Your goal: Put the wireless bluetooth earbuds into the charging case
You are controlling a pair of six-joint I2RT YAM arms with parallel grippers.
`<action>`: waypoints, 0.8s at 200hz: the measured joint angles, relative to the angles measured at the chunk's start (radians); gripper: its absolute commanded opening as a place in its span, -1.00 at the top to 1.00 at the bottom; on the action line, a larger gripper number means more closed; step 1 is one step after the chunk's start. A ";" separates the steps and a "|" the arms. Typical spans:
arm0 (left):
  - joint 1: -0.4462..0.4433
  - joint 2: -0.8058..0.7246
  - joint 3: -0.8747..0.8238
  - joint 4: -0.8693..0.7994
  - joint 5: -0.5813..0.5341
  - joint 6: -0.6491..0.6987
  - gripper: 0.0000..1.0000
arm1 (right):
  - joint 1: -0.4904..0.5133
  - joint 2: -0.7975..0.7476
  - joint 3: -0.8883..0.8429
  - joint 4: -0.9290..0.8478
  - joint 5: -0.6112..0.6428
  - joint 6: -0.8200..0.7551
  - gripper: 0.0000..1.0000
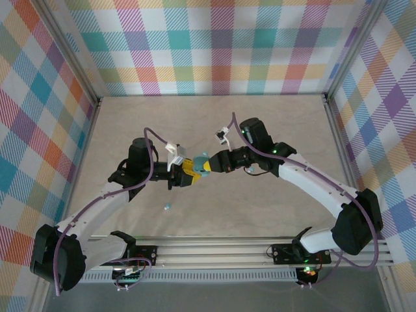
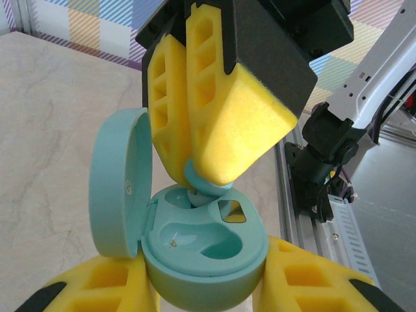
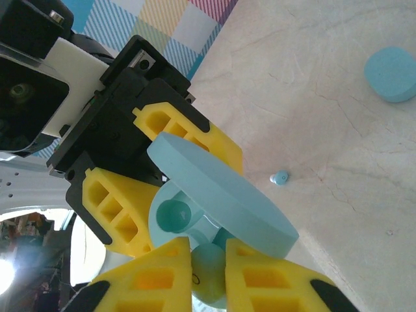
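Note:
My left gripper (image 1: 184, 173) (image 2: 205, 286) is shut on the base of the open teal charging case (image 2: 208, 250), yellow fingers on both sides. The case's lid (image 2: 120, 182) (image 3: 221, 195) stands swung up. The near slot (image 2: 208, 237) is empty. My right gripper (image 1: 208, 165) (image 3: 208, 276) comes in from above, shut on one pale teal earbud (image 3: 213, 270) (image 2: 207, 185). The earbud's tip rests at the case's far slot, under the right fingers (image 2: 240, 130). A second earbud (image 1: 168, 207) (image 3: 280, 177) lies loose on the table.
A round teal case (image 3: 392, 65) lies shut on the marble tabletop, farther off. The two arms meet over the middle of the table. The aluminium rail (image 2: 325, 221) with the arm bases runs along the near edge. Plaid walls enclose the other sides.

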 measured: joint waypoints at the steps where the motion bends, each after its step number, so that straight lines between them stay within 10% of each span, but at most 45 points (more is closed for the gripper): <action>1: 0.000 -0.001 0.000 0.000 0.000 0.000 0.98 | 0.000 0.000 0.000 -0.001 0.000 0.000 0.62; 160: -0.008 -0.004 -0.002 0.024 -0.022 -0.003 0.99 | 0.021 0.032 0.115 -0.173 0.093 -0.072 0.37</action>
